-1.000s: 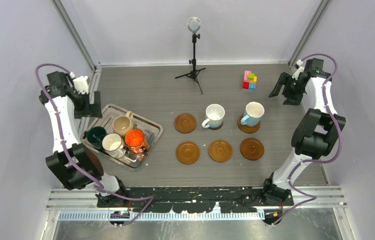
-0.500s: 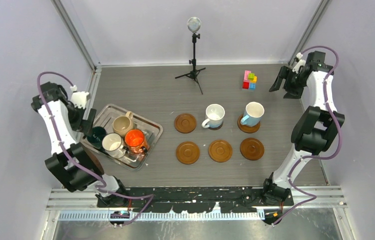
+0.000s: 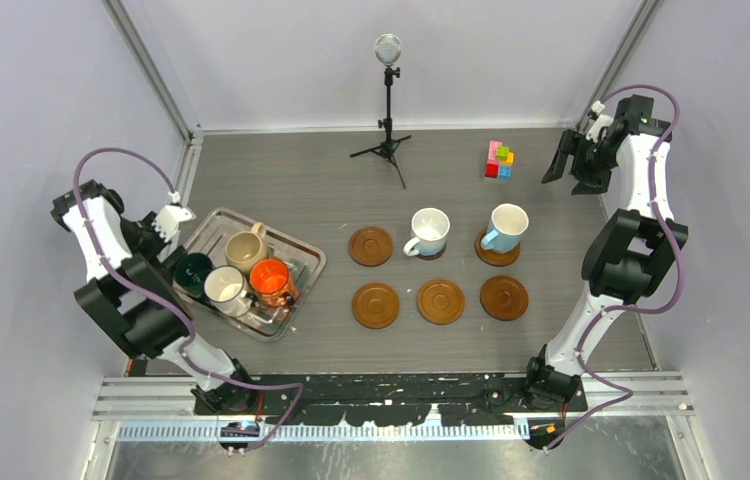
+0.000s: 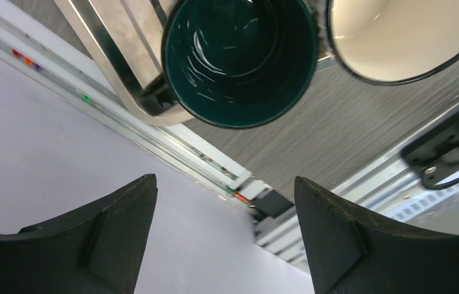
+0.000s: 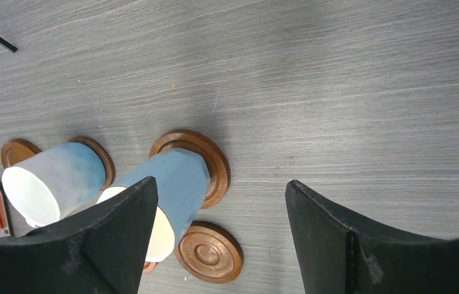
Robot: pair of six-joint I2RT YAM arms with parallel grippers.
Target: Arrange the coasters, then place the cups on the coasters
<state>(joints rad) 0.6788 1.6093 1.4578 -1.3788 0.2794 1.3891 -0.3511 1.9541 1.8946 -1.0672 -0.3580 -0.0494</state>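
Six brown coasters lie in two rows on the table. The white cup [image 3: 429, 232] and the light blue cup [image 3: 506, 227] each stand on a back-row coaster. The left back coaster [image 3: 371, 246] and the three front coasters [image 3: 440, 301] are bare. The dark green [image 3: 193, 270], dark-rimmed white [image 3: 224, 288], orange [image 3: 271, 280] and beige [image 3: 246, 250] cups sit in the silver tray [image 3: 307, 262]. My left gripper [image 4: 225, 179] is open and empty just off the tray's left edge, near the dark green cup [image 4: 239, 58]. My right gripper [image 5: 221, 182] is open and empty, raised at the back right.
A microphone stand [image 3: 387, 100] stands at the back centre. A small stack of coloured blocks [image 3: 498, 160] sits near the right gripper [image 3: 566, 160]. Side walls and a metal rail [image 4: 215, 165] close in on the left gripper [image 3: 163, 232].
The left arm has folded down and outward, bringing its gripper to the tray's left edge. The right arm has drawn slightly further back. No cup or coaster has moved.
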